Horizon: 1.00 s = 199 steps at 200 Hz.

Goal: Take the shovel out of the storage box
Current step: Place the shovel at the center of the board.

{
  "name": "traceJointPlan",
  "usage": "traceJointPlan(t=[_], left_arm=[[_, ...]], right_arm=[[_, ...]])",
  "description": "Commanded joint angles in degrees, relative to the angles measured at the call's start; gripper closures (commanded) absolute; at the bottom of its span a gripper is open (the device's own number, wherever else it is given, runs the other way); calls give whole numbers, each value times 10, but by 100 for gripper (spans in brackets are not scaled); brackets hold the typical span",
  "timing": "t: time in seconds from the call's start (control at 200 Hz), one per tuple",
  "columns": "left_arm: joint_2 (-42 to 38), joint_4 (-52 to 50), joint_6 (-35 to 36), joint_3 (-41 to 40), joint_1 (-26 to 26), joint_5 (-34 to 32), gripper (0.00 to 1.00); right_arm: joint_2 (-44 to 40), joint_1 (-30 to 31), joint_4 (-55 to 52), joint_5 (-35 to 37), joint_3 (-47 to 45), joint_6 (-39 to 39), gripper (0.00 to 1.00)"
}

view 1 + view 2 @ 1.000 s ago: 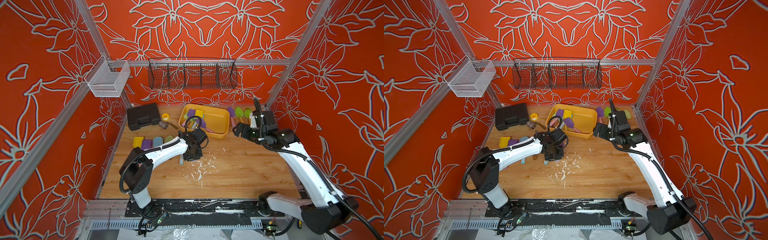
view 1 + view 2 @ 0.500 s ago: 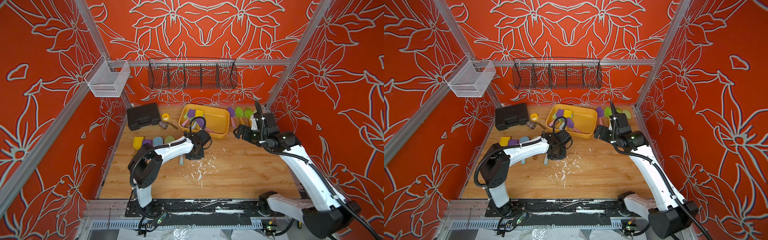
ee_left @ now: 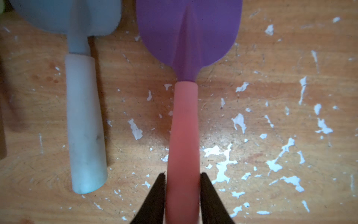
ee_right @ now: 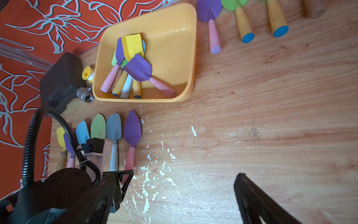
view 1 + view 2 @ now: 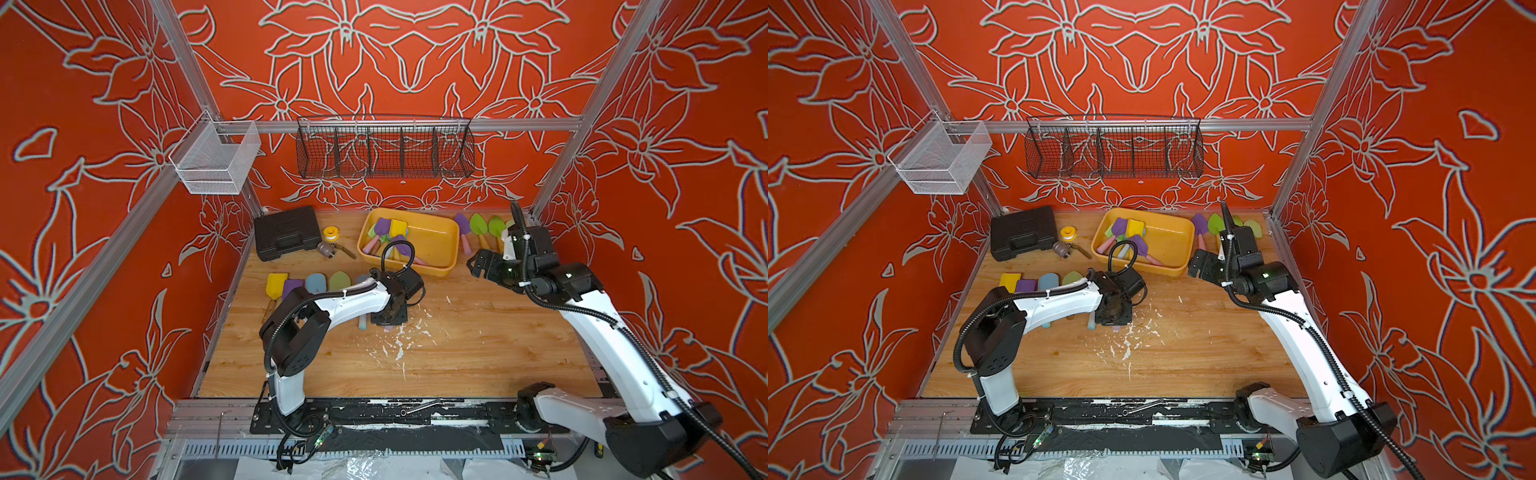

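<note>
Left gripper (image 3: 182, 175): jaws flanked the pink handle of the purple shovel (image 3: 188, 35), which lay flat on the table (image 3: 271, 135) outside the storage box (image 4: 174, 29). Pinching or merely beside it, unclear. Right gripper (image 4: 186, 173) stood wide open near the box.

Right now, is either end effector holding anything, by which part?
Left end effector flanks purple shovel at pink handle end; clamping unclear. Right end effector open, empty.

White links (image 5: 349, 305), black joints (image 5: 297, 345), corrugated black cables (image 4: 29, 135).
</note>
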Motion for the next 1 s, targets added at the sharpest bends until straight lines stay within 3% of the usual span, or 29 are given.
traceJointPlan(t=[0.0,0.415,0.746,0.991], left_arm=[[13,-7,-5,-1,-3,-11,65],[6,-30,-6,17,-3,-23,61],[-96,-104,-1,109,-4,-49,11],[-90,-160,97,264,48,-30,9]], right_arm=[[-8,-5,-16,2,-8,4,2],[-15,-6,-21,3,-13,3,2],[-23,-7,-31,0,-8,-14,2],[-3,-7,-24,-50,8,-28,2]])
